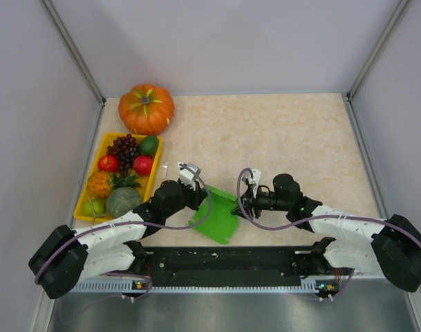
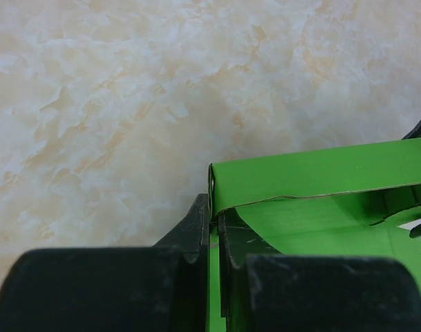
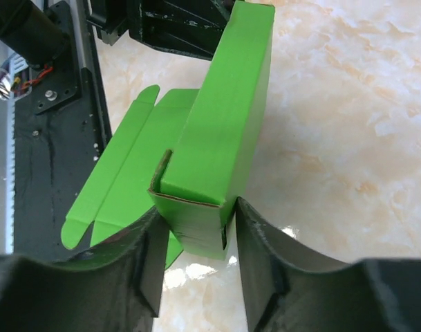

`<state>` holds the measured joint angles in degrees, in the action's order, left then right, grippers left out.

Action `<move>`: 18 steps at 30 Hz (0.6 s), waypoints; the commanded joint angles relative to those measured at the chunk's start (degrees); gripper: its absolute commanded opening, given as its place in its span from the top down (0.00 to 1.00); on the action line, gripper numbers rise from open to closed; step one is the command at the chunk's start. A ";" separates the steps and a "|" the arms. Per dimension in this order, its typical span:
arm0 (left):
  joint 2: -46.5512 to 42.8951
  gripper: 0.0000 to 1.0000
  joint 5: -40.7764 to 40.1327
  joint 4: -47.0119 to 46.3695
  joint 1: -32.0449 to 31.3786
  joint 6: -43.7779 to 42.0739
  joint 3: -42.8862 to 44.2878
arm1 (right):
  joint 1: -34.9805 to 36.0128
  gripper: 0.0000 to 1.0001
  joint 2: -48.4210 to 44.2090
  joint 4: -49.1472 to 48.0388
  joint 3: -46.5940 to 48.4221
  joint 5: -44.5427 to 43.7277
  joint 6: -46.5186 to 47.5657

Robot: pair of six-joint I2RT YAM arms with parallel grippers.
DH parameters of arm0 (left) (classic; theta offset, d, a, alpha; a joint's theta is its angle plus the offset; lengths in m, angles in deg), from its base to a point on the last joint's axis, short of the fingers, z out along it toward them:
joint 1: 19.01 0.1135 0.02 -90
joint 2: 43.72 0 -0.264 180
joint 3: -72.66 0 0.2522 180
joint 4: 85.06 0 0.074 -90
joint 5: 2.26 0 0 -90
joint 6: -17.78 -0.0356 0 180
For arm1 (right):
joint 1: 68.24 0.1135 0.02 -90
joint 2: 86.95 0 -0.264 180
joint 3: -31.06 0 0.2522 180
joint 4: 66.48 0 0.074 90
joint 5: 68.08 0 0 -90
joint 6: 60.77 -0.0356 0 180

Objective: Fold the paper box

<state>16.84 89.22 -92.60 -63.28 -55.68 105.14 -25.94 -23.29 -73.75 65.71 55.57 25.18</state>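
Right of the tray [image 1: 84,190]: paper box [image 1: 218,220], light crushable card, hold at edges; left gripper [image 2: 213,238] pinches one, right gripper [image 3: 196,218] straddles folded end, grip unclear.

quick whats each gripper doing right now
left gripper: closed, pinching the paper box edge
right gripper: closing on the paper box's folded end

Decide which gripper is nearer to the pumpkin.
Left. The left gripper sits at the left edge of the paper box, toward the pumpkin; the right gripper sits at the box's opposite edge, farther right.
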 commanded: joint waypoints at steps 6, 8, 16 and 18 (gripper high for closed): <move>1.14 1.00 2.92 0.64 0.06 0.86 2.20 | 5.93 0.82 2.52 -7.26 1.79 -12.71 -0.25; 1.06 1.00 2.74 0.65 0.06 1.31 2.20 | 6.91 0.86 3.57 -7.44 2.14 -16.92 -0.25; -2.19 1.00 -2.86 3.54 -0.03 3.85 2.02 | 10.25 1.00 7.70 -10.51 2.06 -34.68 -5.17; -3.07 1.00 -6.91 5.65 -0.20 4.64 2.28 | 11.39 1.00 9.37 -11.74 2.14 -41.53 -6.22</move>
<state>16.93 85.09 -87.57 -62.60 -53.80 105.16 -15.79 -16.60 -80.07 65.73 31.53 22.01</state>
